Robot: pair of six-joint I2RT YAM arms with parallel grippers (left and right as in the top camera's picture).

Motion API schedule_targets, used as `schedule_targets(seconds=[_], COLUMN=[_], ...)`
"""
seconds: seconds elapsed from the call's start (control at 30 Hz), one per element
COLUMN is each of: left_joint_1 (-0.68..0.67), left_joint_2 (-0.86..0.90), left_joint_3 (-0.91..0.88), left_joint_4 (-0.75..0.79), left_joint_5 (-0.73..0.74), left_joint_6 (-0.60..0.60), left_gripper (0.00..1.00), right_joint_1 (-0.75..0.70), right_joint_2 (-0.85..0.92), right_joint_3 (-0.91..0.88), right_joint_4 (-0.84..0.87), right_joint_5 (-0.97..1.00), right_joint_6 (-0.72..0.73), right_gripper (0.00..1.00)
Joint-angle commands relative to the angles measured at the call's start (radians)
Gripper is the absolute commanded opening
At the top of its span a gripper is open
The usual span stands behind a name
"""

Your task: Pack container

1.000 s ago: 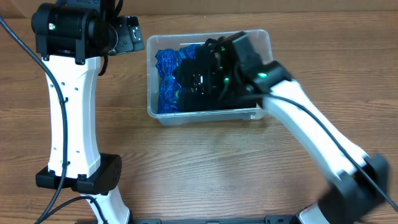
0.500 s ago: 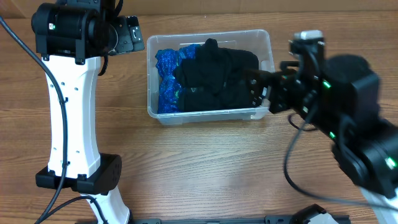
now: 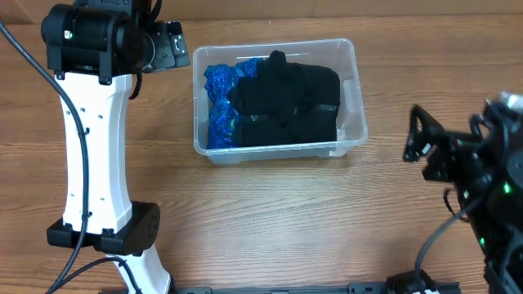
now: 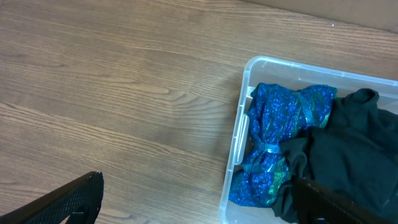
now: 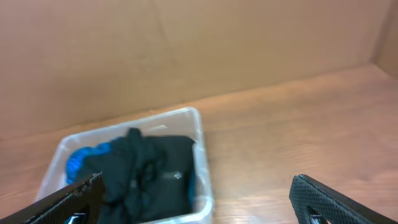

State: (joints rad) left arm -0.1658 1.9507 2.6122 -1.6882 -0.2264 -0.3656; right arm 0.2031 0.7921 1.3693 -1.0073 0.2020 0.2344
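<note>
The clear plastic container (image 3: 351,57) stands at the back middle of the table. It holds a shiny blue garment (image 3: 217,102) on its left and a black garment (image 3: 286,102) filling the rest. The container (image 4: 235,149) also shows in the left wrist view with the blue garment (image 4: 280,124) and black garment (image 4: 348,149). My left gripper (image 3: 167,45) hovers left of the container, open and empty. My right gripper (image 3: 421,143) is open and empty, well right of the container. The right wrist view shows the container (image 5: 202,155) ahead between its fingers.
The left arm's white column and base (image 3: 94,163) stand on the table's left side. A brown cardboard wall (image 5: 186,50) rises behind the table. Bare wood tabletop (image 3: 286,220) lies in front of the container.
My right gripper has let go of the black garment inside the container and drawn back far to the right, now open and empty. The left arm has not moved.
</note>
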Motion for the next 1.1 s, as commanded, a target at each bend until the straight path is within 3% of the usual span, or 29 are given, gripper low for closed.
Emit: schedule_targets(seconds=[0.0, 0.4, 0.73, 1.07], left_joint_1=[0.002, 0.002, 0.002, 0.002], left_joint_2=[0.006, 0.006, 0.006, 0.006], left_joint_3=[0.008, 0.008, 0.008, 0.008], left_joint_4=[-0.001, -0.001, -0.001, -0.001], left_joint_5=[-0.017, -0.017, -0.017, -0.017], left_joint_6=[0.007, 0.007, 0.007, 0.007], left_gripper=[1.00, 1.00, 1.00, 1.00], right_joint_1=[-0.032, -0.094, -0.098, -0.099], right_joint_2=[-0.132, -0.554, -0.791, -0.788], right_joint_3=[-0.100, -0.780, -1.039, -1.204], right_joint_4=[0.011, 0.304, 0.334, 0.326], right_joint_5=[0.014, 0.059, 0.059, 0.038], right_joint_6=[0.001, 0.001, 0.001, 0.001], right_gripper=[1.00, 1.00, 1.00, 1.00])
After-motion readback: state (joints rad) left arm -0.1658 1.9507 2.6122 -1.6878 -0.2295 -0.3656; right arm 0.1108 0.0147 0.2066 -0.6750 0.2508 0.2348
